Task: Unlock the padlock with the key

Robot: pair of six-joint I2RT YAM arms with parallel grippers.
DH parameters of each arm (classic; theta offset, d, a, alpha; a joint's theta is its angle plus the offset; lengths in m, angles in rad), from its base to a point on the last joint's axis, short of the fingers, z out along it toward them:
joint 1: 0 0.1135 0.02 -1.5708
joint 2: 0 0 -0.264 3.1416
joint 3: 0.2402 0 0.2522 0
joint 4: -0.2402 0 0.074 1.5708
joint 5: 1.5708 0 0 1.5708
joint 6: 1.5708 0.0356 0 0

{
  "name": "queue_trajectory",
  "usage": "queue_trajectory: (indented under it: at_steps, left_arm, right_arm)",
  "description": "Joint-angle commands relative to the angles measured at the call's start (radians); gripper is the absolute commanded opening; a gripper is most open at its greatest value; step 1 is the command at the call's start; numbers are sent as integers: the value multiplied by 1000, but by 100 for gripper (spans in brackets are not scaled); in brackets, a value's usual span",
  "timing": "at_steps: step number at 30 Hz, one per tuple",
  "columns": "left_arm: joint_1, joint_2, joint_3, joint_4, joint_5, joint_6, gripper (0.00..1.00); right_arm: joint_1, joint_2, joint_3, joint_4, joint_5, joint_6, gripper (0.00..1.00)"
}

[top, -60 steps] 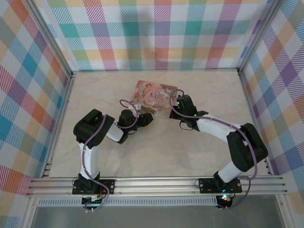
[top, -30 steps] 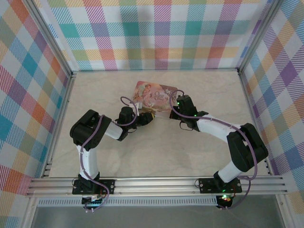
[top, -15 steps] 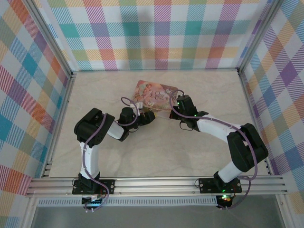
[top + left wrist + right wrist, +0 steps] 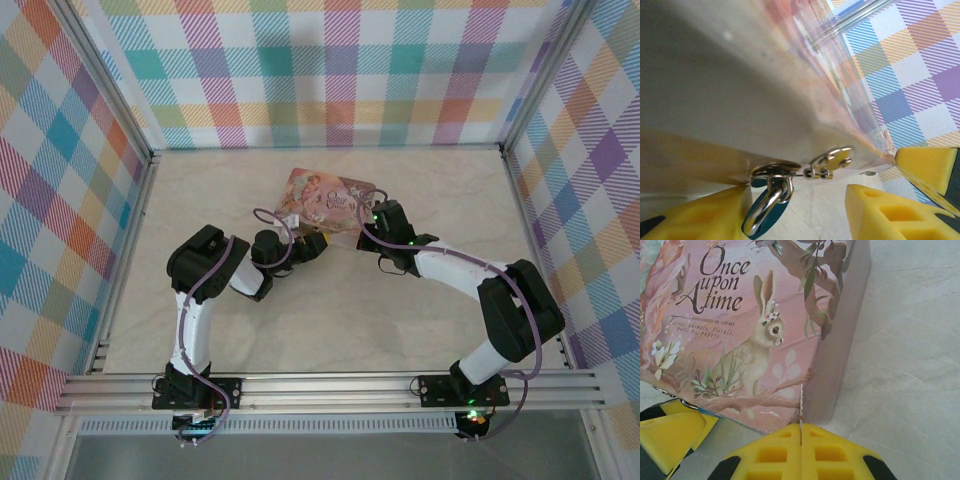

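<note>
Status: straddling the padlock (image 4: 769,202), hooked on the hasp (image 4: 832,161) of the pink tin (image 4: 740,315), with the left hand (image 4: 796,207) spread apart; pinching what seems to be the key (image 4: 801,405), a thin sliver edge-on, in the right hand (image 4: 801,432), fingers pressed together; holding it just beside the tin's near corner over the desk (image 4: 900,365).

Overhead camera looks down from the near edge across the table (image 4: 330,320). Wrist cameras crowd the pink tin (image 4: 740,315): right above its lid, left apparently low beside the padlock (image 4: 769,202).
</note>
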Motion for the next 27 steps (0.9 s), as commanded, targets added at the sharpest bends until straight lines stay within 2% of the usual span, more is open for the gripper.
queue_trajectory:
  at_steps: [1, 7, 16, 27]
  left_arm:
    - [1, 0, 2, 98, 4, -3, 56]
    - [-1, -19, 2, 100, 30, 6, 55]
    - [-19, 28, 14, 97, -2, -4, 59]
    - [-25, 28, 19, 99, 7, -22, 37]
  right_arm:
    - [7, -4, 23, 14, -10, -6, 0]
    - [6, 3, 23, 17, -11, -1, 0]
    - [7, -6, 15, 14, -8, -2, 0]
    - [7, -1, 13, 20, -9, 2, 0]
